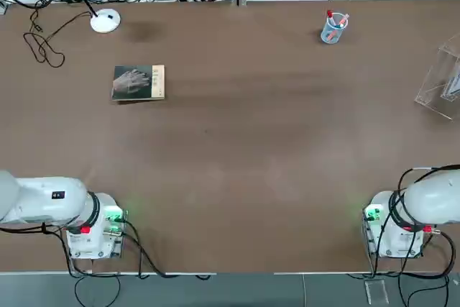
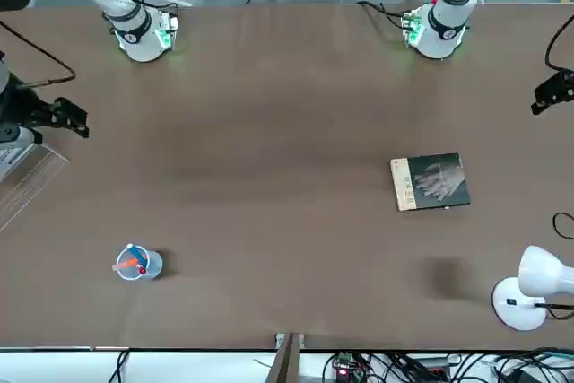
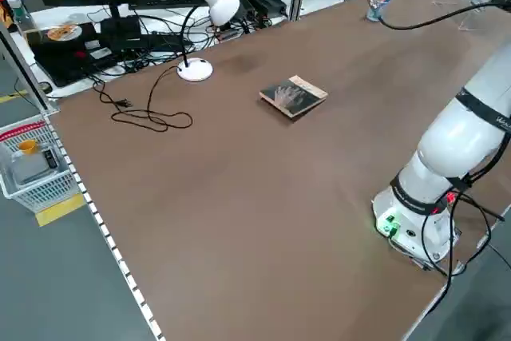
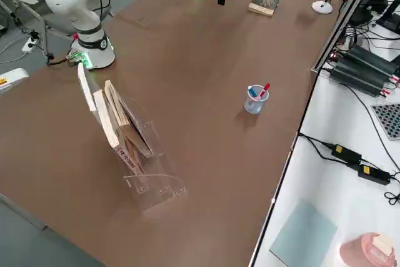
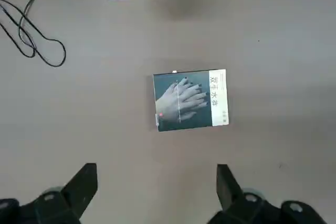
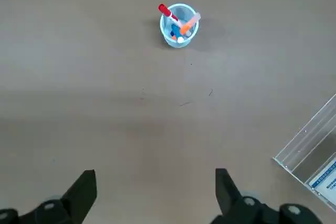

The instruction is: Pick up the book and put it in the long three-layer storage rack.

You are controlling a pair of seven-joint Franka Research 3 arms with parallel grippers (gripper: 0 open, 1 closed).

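The left gripper (image 5: 157, 182) hangs over the table (image 2: 269, 177), its fingers apart; the right gripper (image 6: 156, 184) hangs idle near its own side, fingers apart too; the hand-picture book (image 1: 138, 83) lies flat on the table on the robot's left, while the clear acrylic rack (image 4: 156, 179), holding books (image 4: 115, 123), stands far to the right, beyond the pen cup (image 4: 256, 100)

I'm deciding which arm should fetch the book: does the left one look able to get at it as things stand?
Probably yes: the left gripper hovers open over the left of the table, and nothing stands between it and the book.
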